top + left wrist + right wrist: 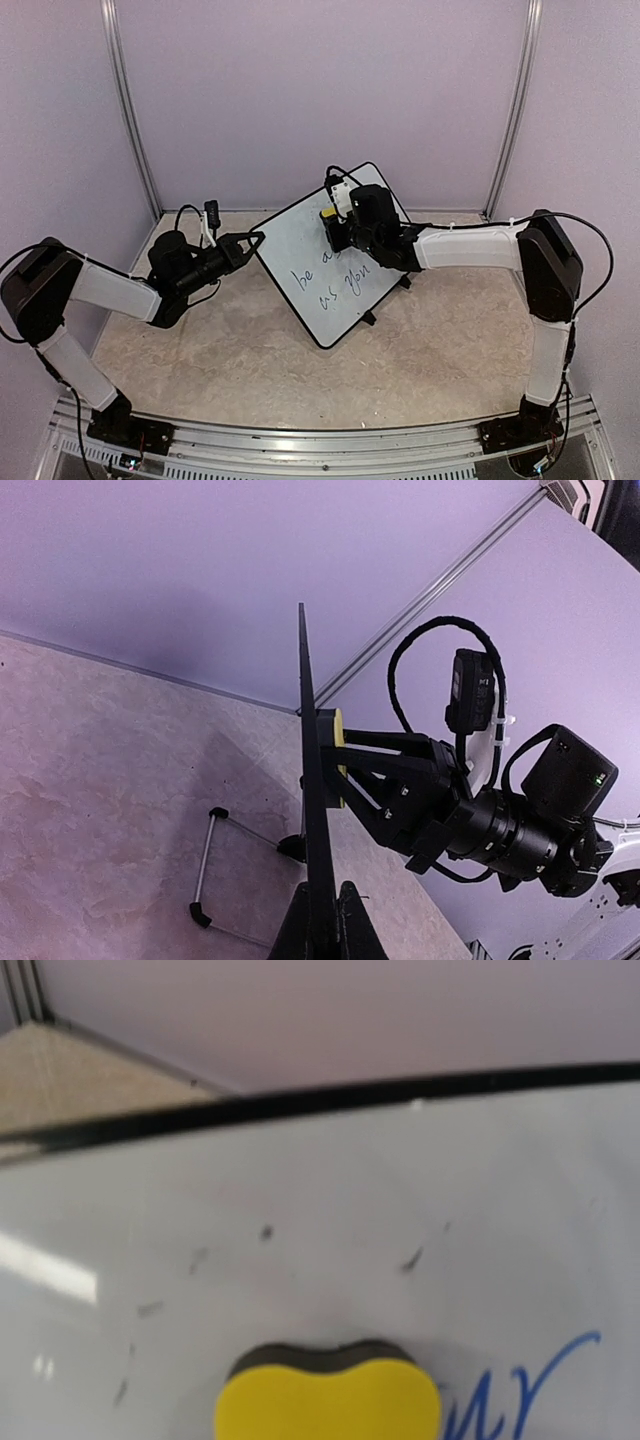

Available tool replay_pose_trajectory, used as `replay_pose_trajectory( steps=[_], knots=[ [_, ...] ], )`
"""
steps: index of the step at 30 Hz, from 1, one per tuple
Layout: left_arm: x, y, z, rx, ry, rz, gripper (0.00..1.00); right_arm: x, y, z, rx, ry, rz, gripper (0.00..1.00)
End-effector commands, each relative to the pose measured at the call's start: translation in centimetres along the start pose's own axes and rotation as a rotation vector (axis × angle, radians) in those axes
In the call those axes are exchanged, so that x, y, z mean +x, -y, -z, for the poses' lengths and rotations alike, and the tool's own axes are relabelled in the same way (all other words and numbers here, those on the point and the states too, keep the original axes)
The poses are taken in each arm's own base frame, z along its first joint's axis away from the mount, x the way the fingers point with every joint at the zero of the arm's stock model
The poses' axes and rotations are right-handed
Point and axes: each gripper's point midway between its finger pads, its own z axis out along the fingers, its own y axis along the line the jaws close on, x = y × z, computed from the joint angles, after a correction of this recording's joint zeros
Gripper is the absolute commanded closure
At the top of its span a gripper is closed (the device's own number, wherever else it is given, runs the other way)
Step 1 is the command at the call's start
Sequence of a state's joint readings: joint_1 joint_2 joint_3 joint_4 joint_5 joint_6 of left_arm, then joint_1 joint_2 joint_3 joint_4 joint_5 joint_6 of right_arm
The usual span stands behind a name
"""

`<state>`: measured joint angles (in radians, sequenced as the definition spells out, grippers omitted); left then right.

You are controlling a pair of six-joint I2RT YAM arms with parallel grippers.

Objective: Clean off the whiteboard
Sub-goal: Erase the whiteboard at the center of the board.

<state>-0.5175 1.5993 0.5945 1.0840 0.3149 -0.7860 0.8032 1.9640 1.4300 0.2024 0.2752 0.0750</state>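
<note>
The board stands in the middle of the worktop, well away from its near edge. It leans back on its wire stand and is turned so that one corner points to the left arm. The left jaws are clenched on this corner. In the left wrist view the board shows only as a thin dark edge, and the two fingertips sit on both sides of it at the bottom of the picture. The right arm reaches over the upper part of the board from the right side. The right jaws are grasping a yellow sponge, and the sponge is pressed flat on the white face. In the right wrist view the sponge has a dark layer on the side that touches the board. The surface above the sponge is nearly clean, with only some small grey specks and faint smears. Dark handwriting in two lines is on the lower half of the board, below the sponge. A few blue strokes are just beside the sponge on its right. I can read only some of the words.
</note>
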Motion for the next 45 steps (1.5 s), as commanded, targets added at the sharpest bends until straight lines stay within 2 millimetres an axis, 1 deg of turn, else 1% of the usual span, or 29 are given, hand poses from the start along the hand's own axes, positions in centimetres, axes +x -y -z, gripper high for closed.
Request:
replay_pose_trajectory(
  steps=[1,4,7,10,11,18,20,21,25,30,35,40,43,45],
  knots=[
    [-0.2,5.0,0.6,0.195,-0.014,-0.095,1.00,2.7,-1.2,-1.5,-0.019,0.012,-0.027,0.86],
    [-0.2,5.0,0.6,0.196,-0.014,-0.096,1.00,2.9,-0.7,-1.4,0.012,0.045,-0.041,0.87],
    [-0.2,5.0,0.5,0.196,-0.014,-0.096,1.00,2.3,0.3,-1.5,0.055,0.069,-0.044,0.88],
    [-0.2,5.0,0.5,0.196,-0.014,-0.097,1.00,1.9,1.6,-1.7,0.068,0.081,-0.069,0.88],
    [-0.2,5.0,0.5,0.197,-0.013,-0.098,1.00,1.9,2.3,-1.8,0.071,0.082,-0.084,0.88],
    [-0.3,4.9,0.6,0.193,-0.013,-0.098,1.00,2.3,5.1,-2.4,0.107,0.069,-0.119,0.88],
    [-0.3,5.0,0.6,0.193,-0.011,-0.100,1.00,2.6,5.5,-2.3,0.104,0.063,-0.134,0.89],
    [-0.3,5.0,0.6,0.191,-0.010,-0.100,1.00,2.7,5.4,-2.3,0.093,0.059,-0.133,0.89],
    [-0.4,5.0,0.6,0.192,-0.009,-0.101,1.00,3.3,3.6,-2.0,0.024,0.039,-0.122,0.90],
    [-0.3,4.9,0.6,0.191,-0.010,-0.099,1.00,3.9,0.6,-1.2,-0.029,0.033,-0.093,0.91],
    [-0.4,5.1,0.7,0.193,-0.008,-0.101,1.00,4.7,-1.0,-0.2,-0.048,0.027,-0.107,0.91],
    [-0.4,5.1,0.7,0.196,-0.009,-0.102,1.00,4.6,-1.9,0.9,-0.047,0.046,-0.102,0.91],
    [-0.3,5.2,0.7,0.200,-0.010,-0.100,1.00,3.8,-1.4,0.7,-0.019,0.072,-0.092,0.91],
    [-0.3,5.2,0.7,0.200,-0.011,-0.099,1.00,2.8,-1.3,0.4,-0.003,0.096,-0.081,0.91]
  ],
)
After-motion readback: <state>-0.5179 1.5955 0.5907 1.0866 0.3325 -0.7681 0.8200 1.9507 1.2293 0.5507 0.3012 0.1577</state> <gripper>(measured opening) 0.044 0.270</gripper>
